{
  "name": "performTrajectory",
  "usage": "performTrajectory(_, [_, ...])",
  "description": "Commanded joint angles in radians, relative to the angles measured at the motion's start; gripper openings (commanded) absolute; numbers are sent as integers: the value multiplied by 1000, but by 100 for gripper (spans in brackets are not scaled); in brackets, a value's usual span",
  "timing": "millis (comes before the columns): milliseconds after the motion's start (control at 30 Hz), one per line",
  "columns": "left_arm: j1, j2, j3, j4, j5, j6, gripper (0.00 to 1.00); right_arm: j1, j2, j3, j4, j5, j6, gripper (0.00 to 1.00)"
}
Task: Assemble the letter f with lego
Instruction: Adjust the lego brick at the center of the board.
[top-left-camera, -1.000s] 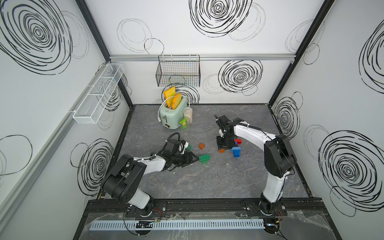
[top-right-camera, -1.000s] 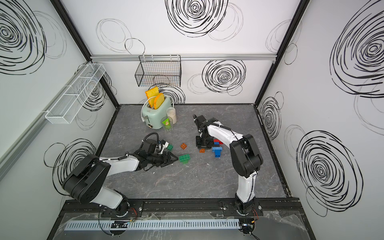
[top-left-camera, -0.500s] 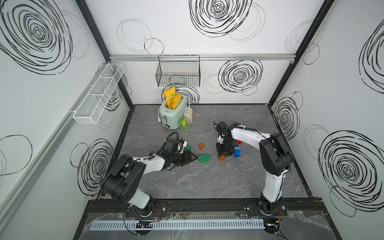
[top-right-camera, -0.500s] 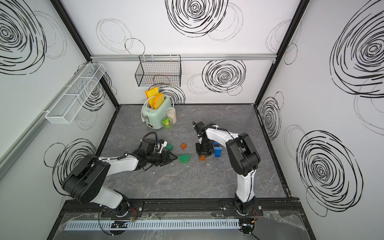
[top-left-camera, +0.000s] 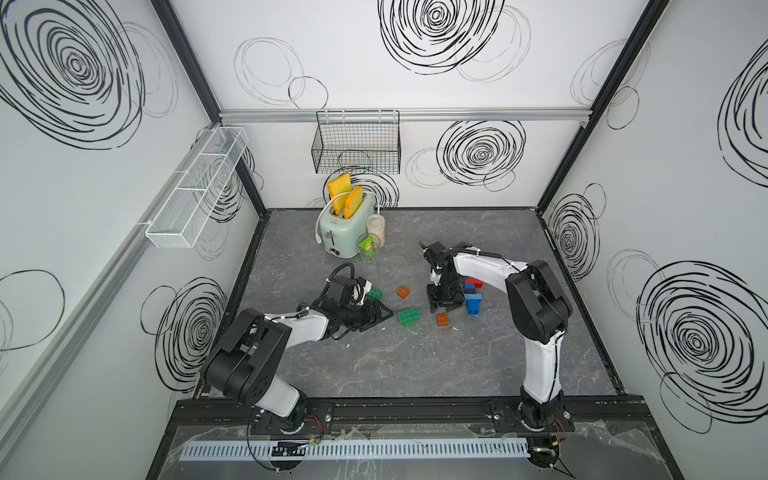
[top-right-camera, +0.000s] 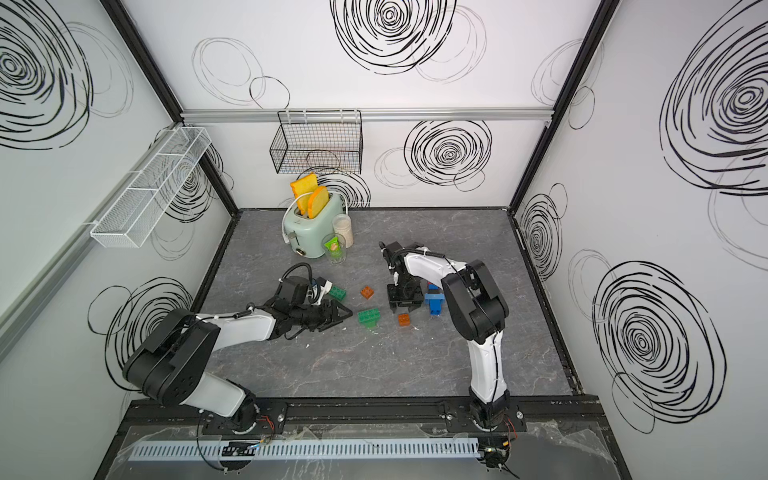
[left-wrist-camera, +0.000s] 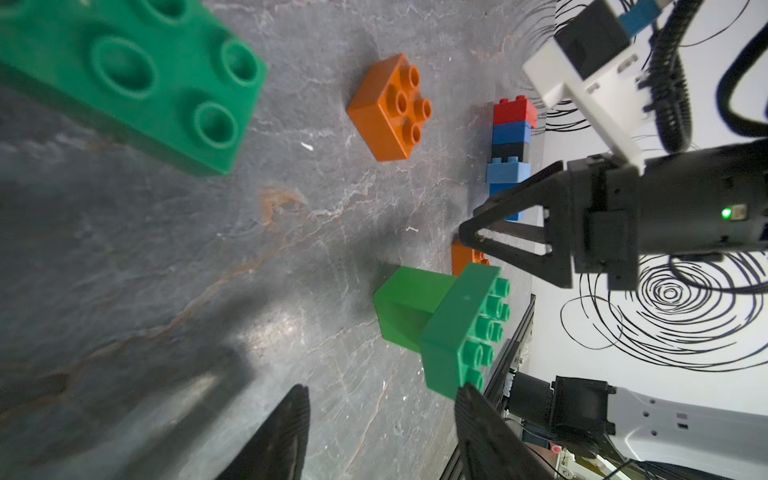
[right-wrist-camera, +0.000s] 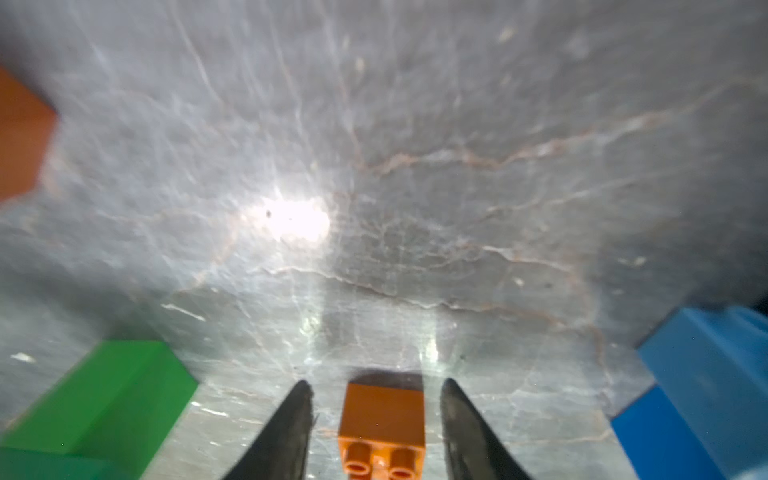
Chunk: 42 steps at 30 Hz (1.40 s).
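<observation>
My right gripper (right-wrist-camera: 376, 395) stands open, pointing down at the floor, with a small orange lego brick (right-wrist-camera: 382, 415) between its fingers and a gap on each side. The same brick (top-left-camera: 442, 320) lies just in front of the right gripper (top-left-camera: 444, 305). A stack of red, dark blue, black and light blue lego bricks (top-left-camera: 473, 297) lies to its right. A green two-brick piece (top-left-camera: 408, 318) sits ahead of my open, empty left gripper (top-left-camera: 380, 313) (left-wrist-camera: 382, 395). A second orange brick (top-right-camera: 367, 292) and a loose green brick (top-right-camera: 337, 293) lie farther back.
A mint toaster (top-left-camera: 345, 226) with toast, a white jar (top-left-camera: 376, 228) and a glass holding a green packet (top-left-camera: 369, 251) stand at the back left. A black wire basket (top-left-camera: 356, 143) hangs on the back wall, and a white one (top-left-camera: 195, 191) on the left wall.
My right gripper carried the small orange brick a little toward the front, then opened and let it go on the floor. The left arm has not moved.
</observation>
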Motion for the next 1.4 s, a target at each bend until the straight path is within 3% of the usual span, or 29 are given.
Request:
performTrajectory(0, [7, -15, -1, 41, 5, -6, 61, 6, -54, 31, 1, 45, -2, 76])
performTrajectory(100, [8, -15, 1, 33, 2, -2, 65, 9, -96, 49, 40, 98, 8, 99])
performTrajectory(200, [6, -18, 6, 16, -5, 9, 70, 13, -166, 37, 103, 166, 47, 99])
performTrajectory(367, [1, -27, 7, -5, -32, 15, 76, -14, -219, 9, 160, 67, 102, 99])
performTrajectory(467, [1, -30, 5, -14, -47, 17, 76, 0, -243, -1, 157, 78, 99, 99])
performTrajectory(500, [1, -33, 8, -20, -56, 17, 76, 18, -268, -25, 181, 106, 83, 94])
performTrajectory(633, [2, -31, 24, -50, -56, 24, 76, 63, -422, -206, 343, 132, 100, 99])
performTrajectory(1000, [-14, -67, 4, 2, -18, 6, 83, 123, -461, -370, 304, 195, 165, 100])
performTrajectory(1167, [-22, -90, -7, 14, -8, 6, 89, 131, -477, -461, 373, 165, 179, 83])
performTrajectory(1267, [-30, -90, -11, 10, -10, 7, 89, 134, -472, -478, 394, 162, 175, 66])
performTrajectory(1367, [-30, -81, -15, 15, -6, 1, 89, 134, -461, -482, 410, 154, 168, 63])
